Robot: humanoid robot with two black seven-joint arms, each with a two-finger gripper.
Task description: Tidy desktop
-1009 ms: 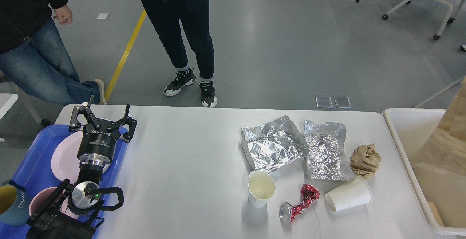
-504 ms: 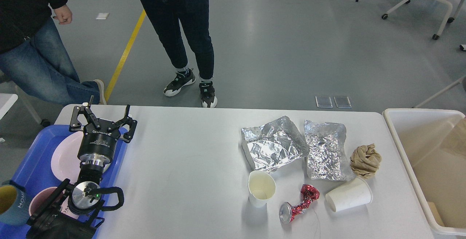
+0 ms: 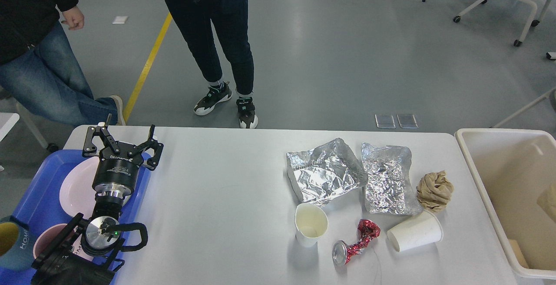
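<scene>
The white desktop [image 3: 226, 189] carries litter on its right half: two crumpled foil sheets [image 3: 323, 174] [image 3: 388, 180], a brown paper ball [image 3: 434, 190], an upright paper cup [image 3: 310, 224], a paper cup on its side [image 3: 415, 237] and a crushed red can [image 3: 354, 248]. My left gripper [image 3: 121, 139] is open and empty. It hovers over the far end of the blue tray [image 3: 37, 198] at the table's left edge, far from the litter. My right gripper is out of view.
The blue tray holds a pink plate [image 3: 76, 189], a pink bowl [image 3: 47, 241] and a teal mug [image 3: 11, 246]. A cream bin [image 3: 478, 176] stands off the right end with brown paper [image 3: 549, 200] inside. Two people [image 3: 217, 37] stand beyond the far edge.
The large brown paper that filled the right edge has moved down and mostly out of view, so only a small piece shows. My left arm has not moved.
</scene>
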